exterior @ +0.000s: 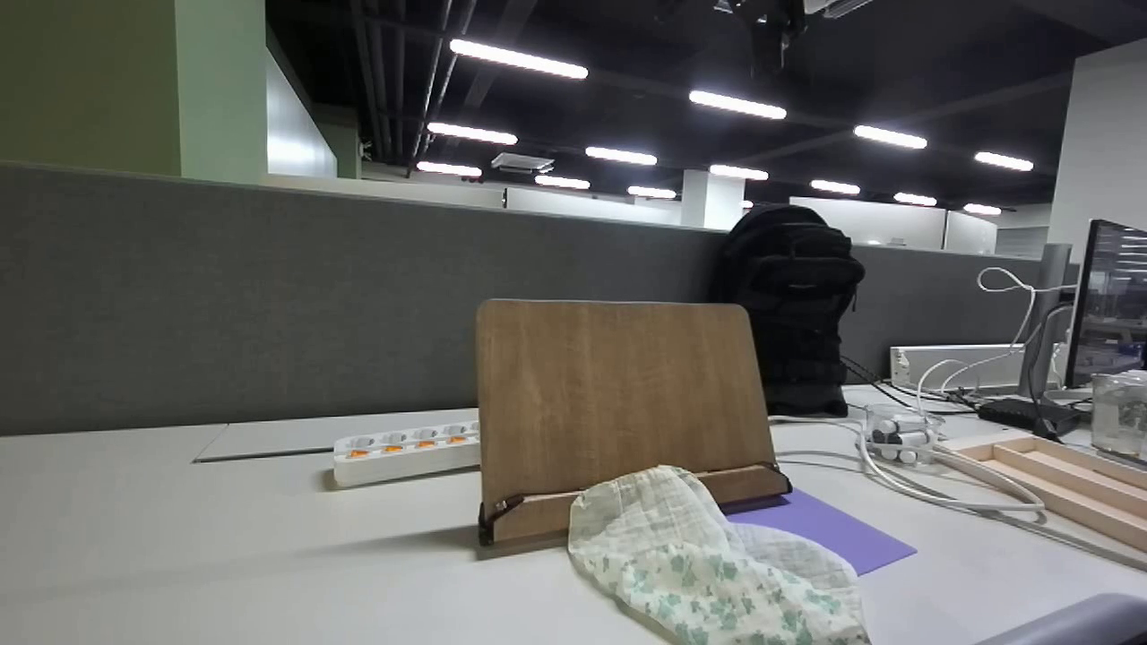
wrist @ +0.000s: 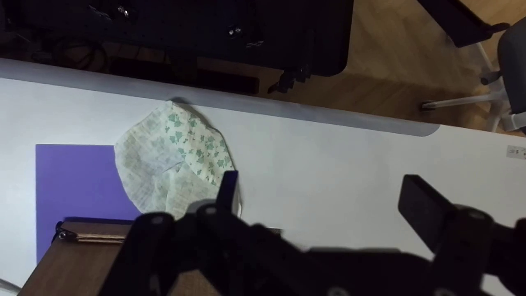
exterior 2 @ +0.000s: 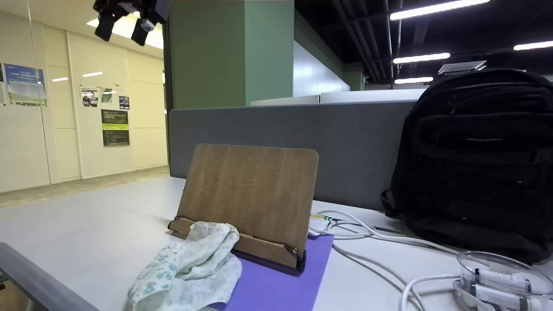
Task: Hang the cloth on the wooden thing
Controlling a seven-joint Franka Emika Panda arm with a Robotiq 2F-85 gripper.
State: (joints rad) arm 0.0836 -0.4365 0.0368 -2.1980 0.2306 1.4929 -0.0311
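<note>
The cloth is thin and white with a green leaf print. It lies crumpled in front of the wooden stand in both exterior views (exterior: 708,573) (exterior 2: 194,268), and it also shows in the wrist view (wrist: 176,156). Its raised upper end overlaps the stand's lower ledge. The wooden stand, a brown tilted board with a ledge, stands upright on the desk in both exterior views (exterior: 618,385) (exterior 2: 250,185); the wrist view shows part of it (wrist: 53,263). My gripper (wrist: 320,181) is open and empty, high above the desk; it also shows in an exterior view (exterior 2: 121,38). It hides part of cloth and stand.
A purple sheet (exterior: 824,533) lies under the stand and cloth. A white power strip (exterior: 403,455) is behind the stand. A black backpack (exterior: 793,313) leans on the grey partition (exterior: 314,296). White cables, a clear cup (exterior 2: 501,280) and a wooden tray (exterior: 1066,484) lie beside.
</note>
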